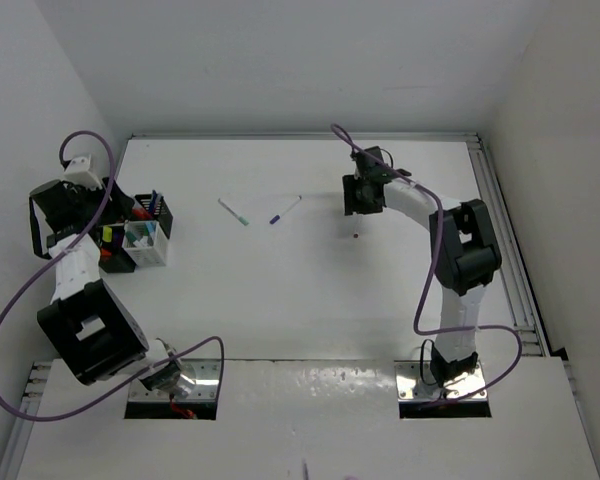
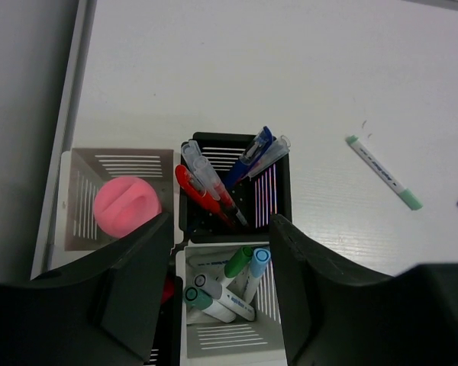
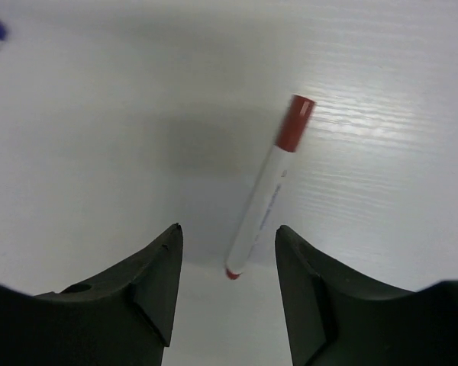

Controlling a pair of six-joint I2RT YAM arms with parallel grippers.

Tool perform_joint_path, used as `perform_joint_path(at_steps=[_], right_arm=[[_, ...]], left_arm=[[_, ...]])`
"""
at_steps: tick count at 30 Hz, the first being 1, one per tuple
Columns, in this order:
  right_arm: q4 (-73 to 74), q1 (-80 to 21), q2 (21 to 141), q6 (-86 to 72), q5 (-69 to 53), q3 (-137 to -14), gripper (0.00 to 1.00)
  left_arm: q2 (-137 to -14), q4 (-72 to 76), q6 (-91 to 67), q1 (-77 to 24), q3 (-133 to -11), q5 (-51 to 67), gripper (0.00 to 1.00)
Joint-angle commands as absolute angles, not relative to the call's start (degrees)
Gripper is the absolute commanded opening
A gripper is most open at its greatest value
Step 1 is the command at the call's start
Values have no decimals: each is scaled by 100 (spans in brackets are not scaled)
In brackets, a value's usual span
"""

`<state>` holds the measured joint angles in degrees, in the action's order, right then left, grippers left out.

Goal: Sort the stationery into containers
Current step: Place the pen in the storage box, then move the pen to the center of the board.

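Observation:
My left gripper (image 2: 221, 229) hangs open over the white container (image 2: 229, 339), nothing between its fingers. Several capped markers, green (image 2: 239, 261) and light blue (image 2: 259, 261) among them, lie inside it. Just beyond, a black container (image 2: 281, 183) holds red and blue pens. A pale holder (image 2: 84, 164) to its left has a pink stick (image 2: 126, 206) in it. My right gripper (image 3: 227, 236) is open low over the table, its fingers either side of the tail of a red-capped marker (image 3: 266, 198) without touching it. A green-capped marker (image 1: 235, 211) and a blue-capped pen (image 1: 285, 209) lie on the table between the arms.
The containers (image 1: 145, 243) cluster at the table's left edge, close to the side wall. A raised rail (image 1: 505, 240) runs along the right edge behind the right arm (image 1: 460, 250).

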<state>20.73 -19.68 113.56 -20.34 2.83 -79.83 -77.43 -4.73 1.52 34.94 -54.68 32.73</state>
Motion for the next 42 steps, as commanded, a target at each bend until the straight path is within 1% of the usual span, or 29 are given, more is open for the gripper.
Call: perform_joint_path(at_steps=[1, 7, 9, 12, 13, 15, 16, 17, 19, 23, 24, 27, 30, 31, 32, 33, 34, 37, 39, 41, 42], right_arm=[[2347, -1890, 11556, -2434, 844, -8218, 50], [2452, -1828, 11926, -2549, 879, -8200, 48], [2478, -1811, 12041, -2531, 844, -8174, 46], [2487, -1784, 12208, -2435, 686, -8139, 34], [2513, -1767, 12234, -2339, 564, -8139, 23], [2654, -1767, 12278, -2111, 309, -8112, 13], [2741, -1775, 12287, -2040, 247, -8104, 3], [2916, -1767, 12278, -1935, 116, -8060, 0], [3259, -1802, 12287, -1497, -252, -8129, 0], [4768, -1968, 12410, -546, -1114, -8402, 0], [4903, -2012, 12323, -258, -1247, -8341, 0], [5290, -2241, 12138, 191, -1371, -8060, 0], [5335, -2443, 12050, 466, -1153, -7797, 0], [5291, -2478, 12050, 457, -1064, -7744, 1], [5195, -2548, 12050, 405, -837, -7674, 6], [5142, -2575, 12032, 369, -722, -7638, 6], [5037, -2601, 12024, 334, -608, -7629, 12], [4739, -2672, 11927, 211, -220, -7375, 24], [4545, -2689, 11804, 124, -19, -7182, 27], [4272, -2689, 11567, 70, 95, -6865, 32], [4167, -2689, 11462, 44, 175, -6760, 32]], left_arm=[[-7444, -378, 255, 3472, -5563, 3331, 60], [-7471, -431, 237, 3472, -5642, 3357, 60], [-7479, -475, 237, 3463, -5651, 3340, 60], [-7497, -492, 202, 3480, -5660, 3340, 60], [-7497, -501, 185, 3472, -5669, 3357, 60], [-7506, -536, 167, 3489, -5722, 3357, 60], [-7506, -545, 167, 3489, -5748, 3366, 60], [-7506, -554, 158, 3489, -5792, 3366, 60], [-7497, -606, 149, 3507, -5836, 3436, 60], [-7445, -642, 97, 3525, -5854, 3542, 60], [-7436, -642, 88, 3533, -5836, 3585, 60], [-7418, -650, 53, 3542, -5827, 3717, 60], [-7400, -686, -167, 3542, -5853, 3797, 60], [-7383, -703, -184, 3559, -5862, 3840, 60], [-7365, -738, -185, 3568, -5880, 3893, 60], [-7348, -756, -176, 3577, -5897, 3911, 60], [-7313, -773, -176, 3621, -5906, 3929, 60], [-7199, -791, -150, 3674, -5915, 3990, 60], [-7120, -782, -123, 3700, -5915, 4016, 60], [-7075, -765, -114, 3718, -5889, 4034, 60], [-7058, -747, -132, 3726, -5889, 4034, 60]])
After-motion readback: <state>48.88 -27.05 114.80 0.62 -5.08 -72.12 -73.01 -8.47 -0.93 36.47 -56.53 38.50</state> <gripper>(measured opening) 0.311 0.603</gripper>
